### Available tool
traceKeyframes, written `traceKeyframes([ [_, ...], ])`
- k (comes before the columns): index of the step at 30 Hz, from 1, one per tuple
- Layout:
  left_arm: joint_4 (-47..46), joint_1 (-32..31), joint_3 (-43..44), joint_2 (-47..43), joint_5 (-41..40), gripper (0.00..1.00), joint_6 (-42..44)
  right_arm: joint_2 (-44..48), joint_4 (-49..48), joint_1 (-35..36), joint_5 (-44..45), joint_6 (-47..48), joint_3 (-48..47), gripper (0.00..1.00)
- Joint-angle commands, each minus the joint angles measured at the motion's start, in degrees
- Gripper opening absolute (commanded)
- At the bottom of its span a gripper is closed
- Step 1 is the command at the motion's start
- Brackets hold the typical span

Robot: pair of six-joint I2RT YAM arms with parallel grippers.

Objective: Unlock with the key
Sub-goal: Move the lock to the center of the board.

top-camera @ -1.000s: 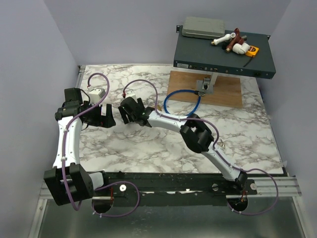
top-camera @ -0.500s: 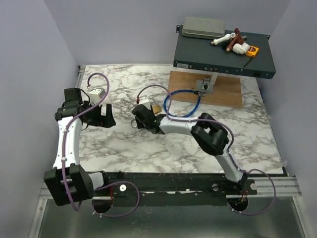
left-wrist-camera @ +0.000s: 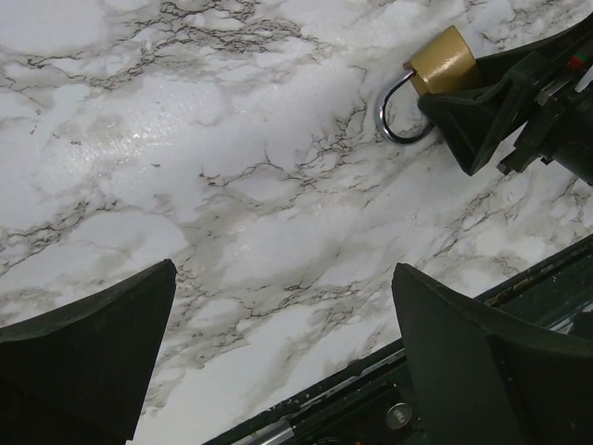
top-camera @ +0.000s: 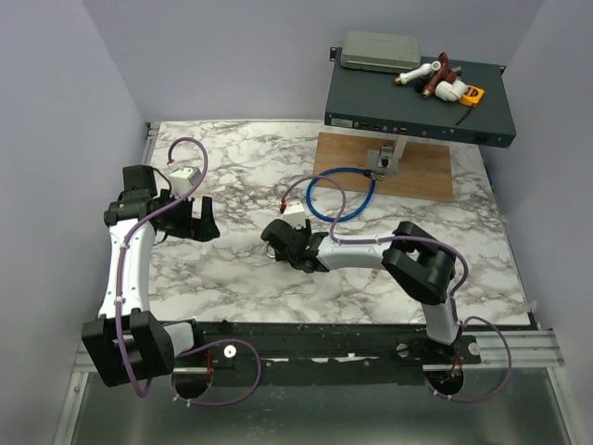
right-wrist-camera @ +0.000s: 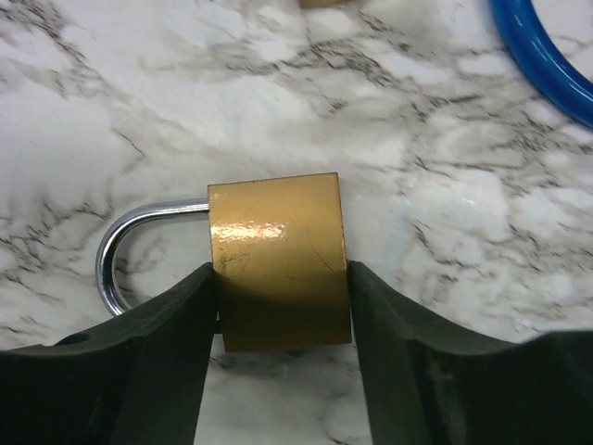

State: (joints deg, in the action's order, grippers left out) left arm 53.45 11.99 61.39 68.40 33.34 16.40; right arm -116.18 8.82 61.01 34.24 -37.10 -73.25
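The padlock (right-wrist-camera: 273, 232) is gripped by the right pincer (right-wrist-camera: 278, 269) near the middle of the marble worktop (top-camera: 463, 250). Its brass body is pressed between the two dark fingers (right-wrist-camera: 157, 362), one on each side, and its silver shackle (right-wrist-camera: 116, 255) is turned away to the left in the wrist view. Whether the padlock is resting on the marble or held just above it cannot be told. The lower leg of the shackle is hidden behind a finger, so locked or unlocked cannot be told either.

The left pincer (left-wrist-camera: 283, 278) is held wide, with nothing between its fingers, over bare marble towards the left side. From its wrist view the padlock (left-wrist-camera: 443, 61) and the right pincer's tips are seen at the upper right.

The key cannot be made out in any view.

A blue cable loop (top-camera: 341, 193) is laid just beyond the right pincer, partly on a wooden board (top-camera: 426, 171).
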Motion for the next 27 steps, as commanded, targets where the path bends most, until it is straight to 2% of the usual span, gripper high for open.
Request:
traceKeyframes([
  [1,1.8,-1.7,0.0,-1.8,2.5,0.98,1.3,5.2,5.0,0.1,0.4,-2.7,4.6,0.70],
  [4,2.3,-2.7,0.5,-1.5,2.4,0.98,1.4,8.4,5.4,0.1,-1.0,-1.6,4.5,0.81],
  [11,4.2,-4.2,1.9,-1.6,3.3,0.99,2.9,19.4,10.4,-0.8,-0.1,-2.2,5.8,0.83],
  [15,5.5,-5.3,2.0,-1.9,3.9,0.99,4.4,25.1,14.6,-6.5,-0.9,-5.7,12.3,0.81],
  [18,5.4,-7.1,1.2,-2.6,3.6,0.98,4.8,31.1,14.5,-14.2,-4.8,-6.8,19.2,0.80],
  [21,5.3,-9.1,0.6,-2.6,2.6,0.98,4.8,35.5,13.7,-18.9,-6.3,-5.5,23.4,0.80],
  [27,4.7,-11.2,0.1,-2.4,2.2,0.98,4.2,34.1,11.2,-24.0,-9.3,-2.8,25.4,0.80],
])
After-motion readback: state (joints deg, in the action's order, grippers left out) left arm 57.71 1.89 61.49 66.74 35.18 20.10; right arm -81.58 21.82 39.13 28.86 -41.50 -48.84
